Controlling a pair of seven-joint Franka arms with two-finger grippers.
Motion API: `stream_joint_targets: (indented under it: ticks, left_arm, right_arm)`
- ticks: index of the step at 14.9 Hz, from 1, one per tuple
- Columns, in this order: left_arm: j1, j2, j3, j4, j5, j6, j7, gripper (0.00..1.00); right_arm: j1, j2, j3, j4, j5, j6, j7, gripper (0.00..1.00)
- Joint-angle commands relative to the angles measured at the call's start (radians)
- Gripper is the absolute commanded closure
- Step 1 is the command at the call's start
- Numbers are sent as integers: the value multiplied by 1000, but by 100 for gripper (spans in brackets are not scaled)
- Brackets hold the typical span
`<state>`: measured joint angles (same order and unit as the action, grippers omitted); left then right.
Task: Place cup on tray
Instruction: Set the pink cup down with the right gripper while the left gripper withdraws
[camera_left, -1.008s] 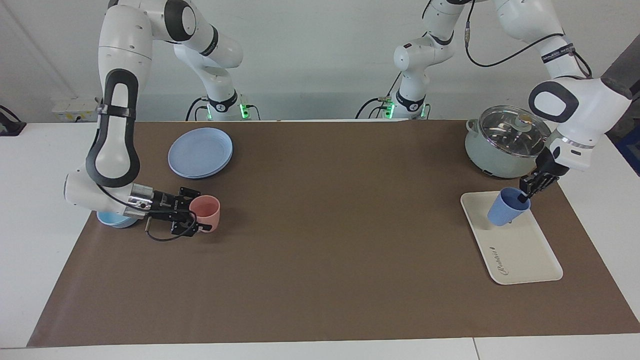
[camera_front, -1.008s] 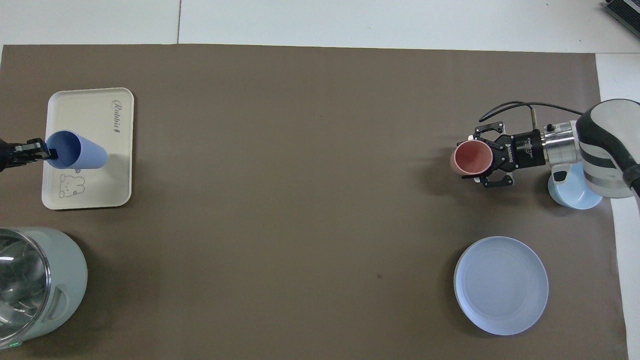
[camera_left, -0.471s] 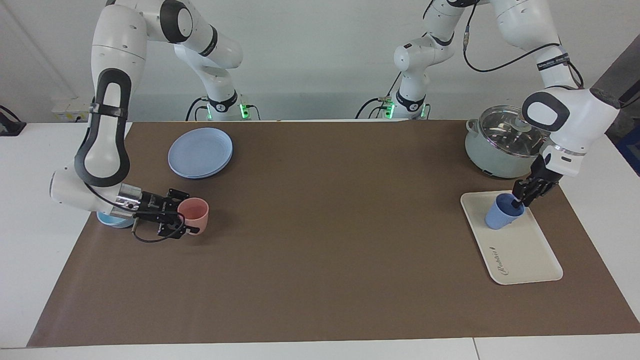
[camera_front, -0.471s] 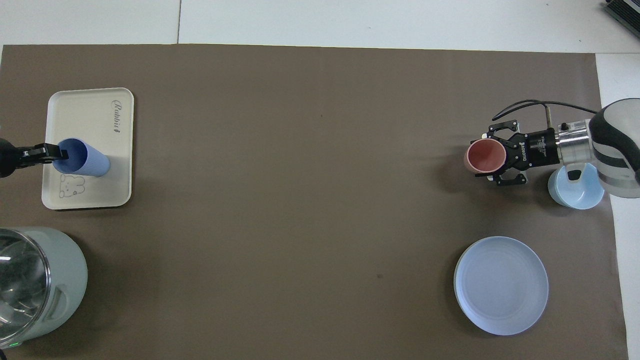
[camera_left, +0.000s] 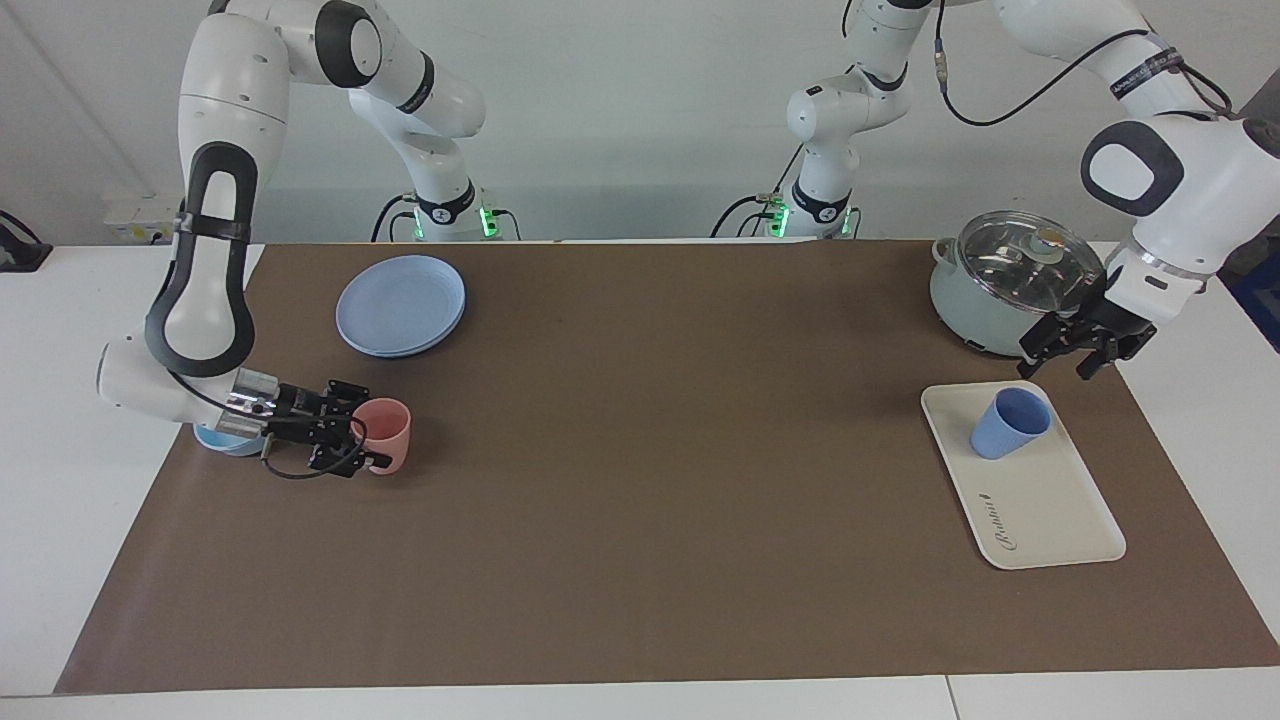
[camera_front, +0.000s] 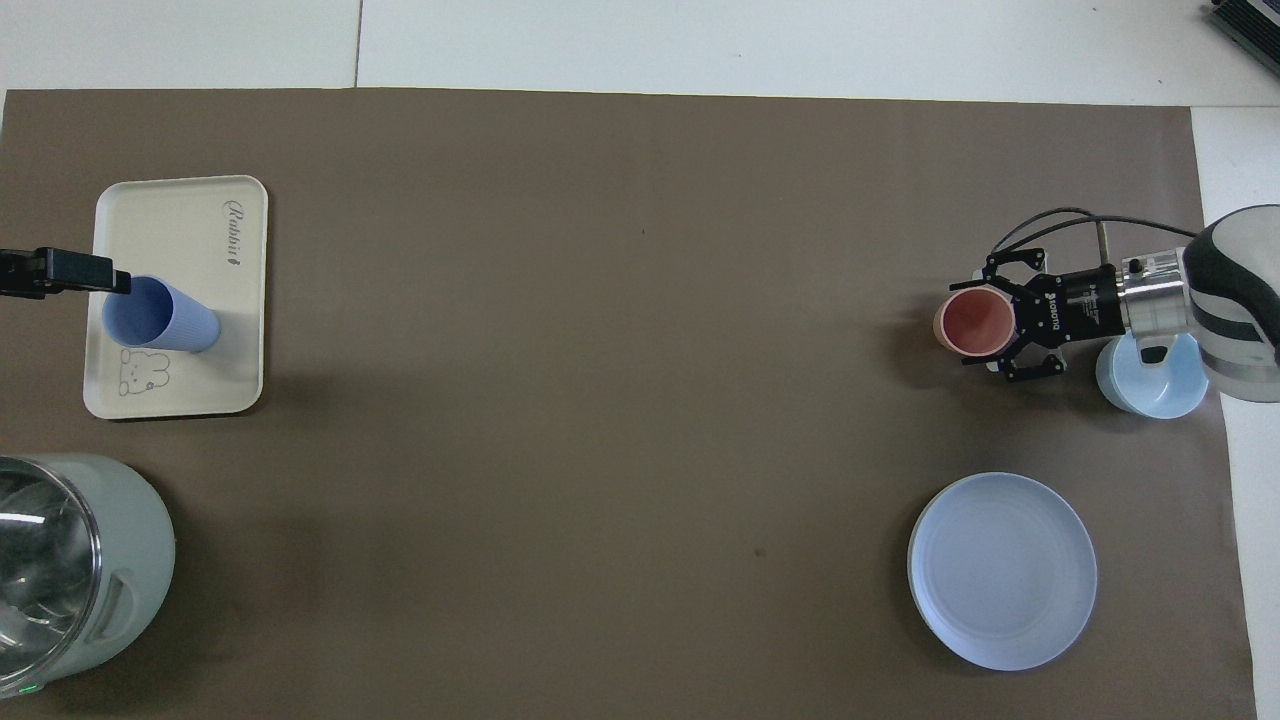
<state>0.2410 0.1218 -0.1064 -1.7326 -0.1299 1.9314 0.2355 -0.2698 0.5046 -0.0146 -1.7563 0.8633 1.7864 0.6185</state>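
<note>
Left gripper (camera_left: 1072, 349) was seen raised, fingers apart, empty, over the tray (camera_left: 1050, 510) edge beside the pot (camera_left: 1010, 283). Cup (camera_left: 1010, 423) stood upright on the tray, below the gripper and clear of it. Risk judged: the cup could be clipped and tipped on a low retreat. Right gripper (camera_left: 352, 437) was opening around the pink tumbler (camera_left: 385, 433) on the counter (camera_left: 640, 480).

Cup (camera_left: 1009, 423) upright on tray (camera_left: 1050, 510); left claw (camera_left: 1068, 353) above, open.
</note>
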Motion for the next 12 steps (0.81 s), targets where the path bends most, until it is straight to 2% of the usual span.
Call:
stream_joint_targets:
  ticks: [1, 3, 7, 10, 12]
  left_arm:
    - [-110, -62, 8, -10, 56, -92, -93, 0]
    - [-170, -92, 8, -19, 56, -150, -122, 0]
    - [-262, -154, 8, -79, 85, -164, -180, 0]
    - [-270, -174, 8, -49, 95, -218, -189, 0]
    - [-269, -175, 8, 11, 101, -310, -189, 0]
  right_arm:
    - [-11, -8, 2, -14, -13, 4, -39, 4]
    - [-11, -9, -5, -14, -21, 1, -39, 4]
    - [-14, -11, -33, -5, -58, 7, -49, 2]
    - [-12, -24, -31, 5, -125, 54, -57, 2]
    - [-9, -41, -31, 5, -179, 97, -81, 2]
